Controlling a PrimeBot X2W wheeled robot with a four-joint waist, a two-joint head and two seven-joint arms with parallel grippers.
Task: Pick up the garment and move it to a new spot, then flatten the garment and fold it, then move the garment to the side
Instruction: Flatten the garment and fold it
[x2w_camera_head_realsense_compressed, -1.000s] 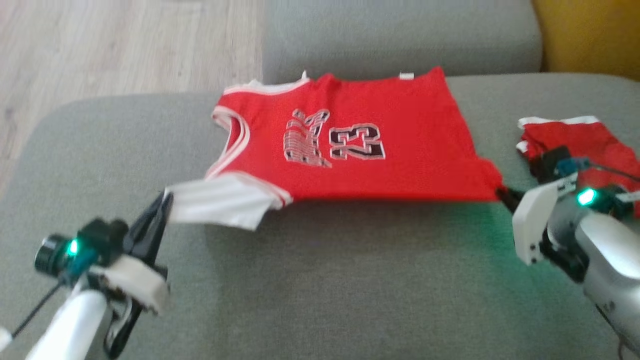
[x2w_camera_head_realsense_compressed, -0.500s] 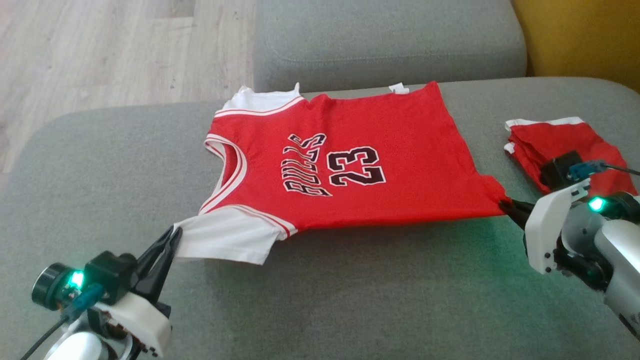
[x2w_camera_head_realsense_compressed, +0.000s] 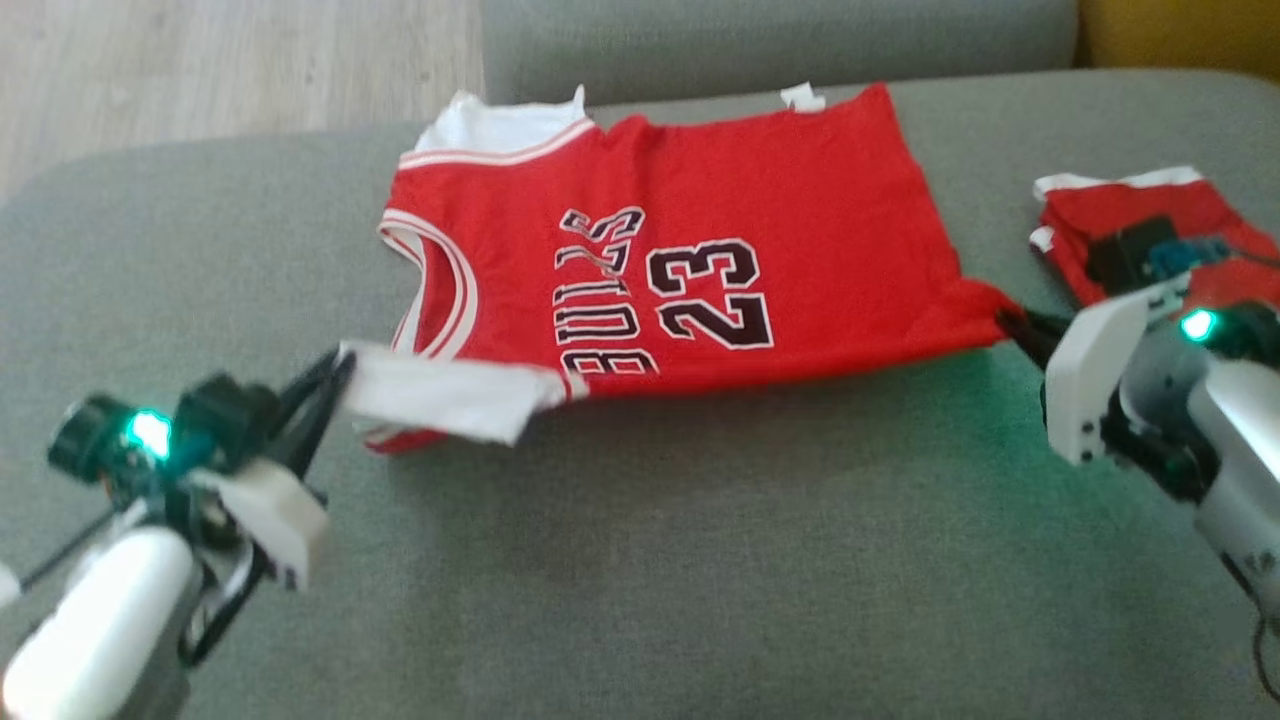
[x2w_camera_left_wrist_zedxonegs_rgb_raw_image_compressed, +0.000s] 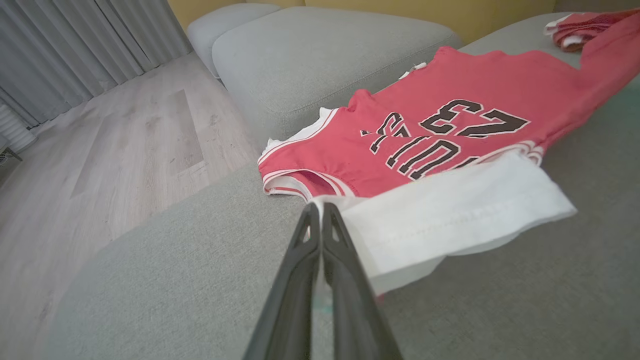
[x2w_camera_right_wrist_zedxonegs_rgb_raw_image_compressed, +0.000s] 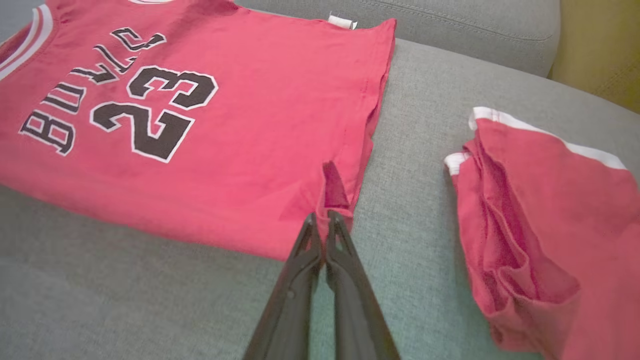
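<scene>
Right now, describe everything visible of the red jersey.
The red jersey is thin, knit-looking fabric with white sleeves, a white-striped neckline and black BULLS 23 lettering. It lies print up, spread mostly flat on the grey sofa cushion. The left gripper, jaws shut, pinches its near white sleeve, which is slightly raised off the cushion. The right gripper, jaws shut, pinches the hem corner.

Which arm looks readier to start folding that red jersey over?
Both alike: the left gripper is shut on the white sleeve, raised over the jersey; the right gripper pinches the hem raised off the sofa too.
</scene>
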